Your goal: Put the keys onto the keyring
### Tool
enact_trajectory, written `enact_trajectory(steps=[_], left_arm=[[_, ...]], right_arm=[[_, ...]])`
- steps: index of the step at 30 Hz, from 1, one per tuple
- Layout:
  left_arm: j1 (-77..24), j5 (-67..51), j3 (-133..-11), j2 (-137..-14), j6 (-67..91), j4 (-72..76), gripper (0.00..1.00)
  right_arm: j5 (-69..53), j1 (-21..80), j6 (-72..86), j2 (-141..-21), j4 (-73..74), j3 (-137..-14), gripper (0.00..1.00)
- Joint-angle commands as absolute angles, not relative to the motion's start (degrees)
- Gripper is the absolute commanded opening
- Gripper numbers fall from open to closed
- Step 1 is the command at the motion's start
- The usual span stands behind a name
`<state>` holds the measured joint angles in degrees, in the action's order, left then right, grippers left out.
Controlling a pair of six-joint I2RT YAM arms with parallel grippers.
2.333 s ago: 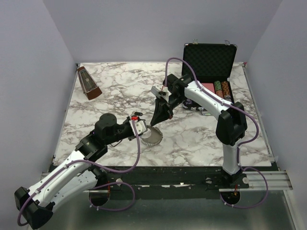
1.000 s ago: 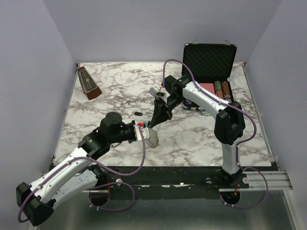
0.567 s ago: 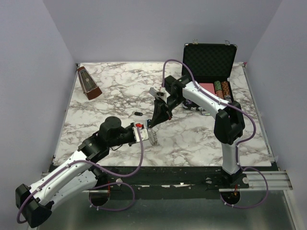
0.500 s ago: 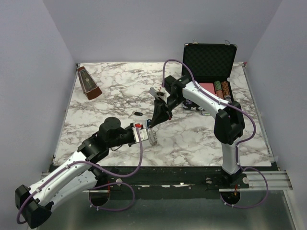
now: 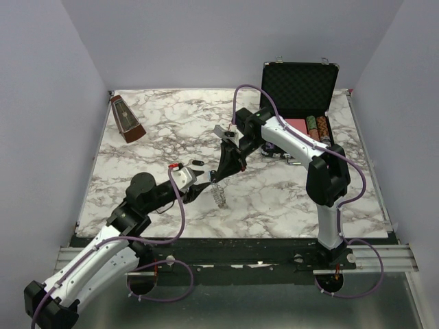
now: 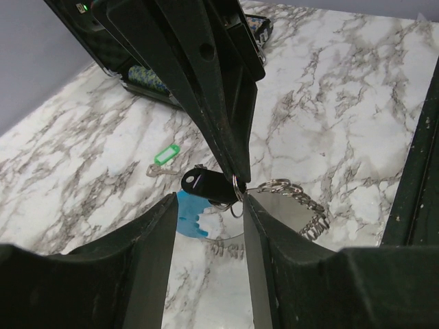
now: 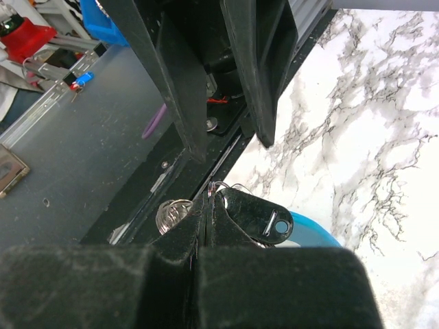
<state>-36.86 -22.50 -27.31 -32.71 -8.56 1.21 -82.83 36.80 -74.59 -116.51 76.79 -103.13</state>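
My right gripper (image 5: 217, 177) (image 7: 209, 203) is shut on the keyring (image 5: 219, 195), which hangs from its tips well above the marble. In the left wrist view those tips (image 6: 236, 182) pinch the thin ring. A black key (image 6: 206, 185) (image 7: 264, 219) dangles there beside silvery chain links (image 6: 295, 202) and the light blue section (image 6: 188, 216). My left gripper (image 5: 189, 175) (image 6: 209, 205) is open just left of the ring, with nothing between its fingers. A green key (image 6: 165, 153) lies on the table farther off.
An open black case (image 5: 300, 89) with striped poker chips (image 5: 315, 125) stands at the back right. A brown metronome (image 5: 127, 120) sits at the back left. The marble table's front edge (image 5: 226, 236) runs nearer to me than the grippers.
My left gripper has opened, let go of the keyring and turned a little. The right gripper has stayed shut in place, and the ring now hangs from it alone.
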Motion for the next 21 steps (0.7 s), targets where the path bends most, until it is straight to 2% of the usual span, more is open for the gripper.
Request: enact_trajectory(steps=[1, 10, 14, 21], left_arm=[[-35.86, -26.63, -28.47, -36.38, -2.29, 6.41, 0.48], [-35.42, -30.85, -27.51, -37.44, -1.14, 7.29, 0.42], [-35.24, -31.73, -28.03, -38.49, -1.32, 6.77, 0.32], [-34.98, -32.17, -28.48, -40.08, -2.55, 5.01, 0.30]], right_arm=[[-95.01, 37.00, -74.88, -117.07, 81.47, -104.24, 0.01], [-95.01, 37.00, -74.97, -117.33, 81.47, -104.24, 0.01], [-95.01, 37.00, -74.88, -117.33, 81.56, -104.24, 0.01], [-95.01, 37.00, -74.88, -117.25, 81.48, -104.24, 0.01]])
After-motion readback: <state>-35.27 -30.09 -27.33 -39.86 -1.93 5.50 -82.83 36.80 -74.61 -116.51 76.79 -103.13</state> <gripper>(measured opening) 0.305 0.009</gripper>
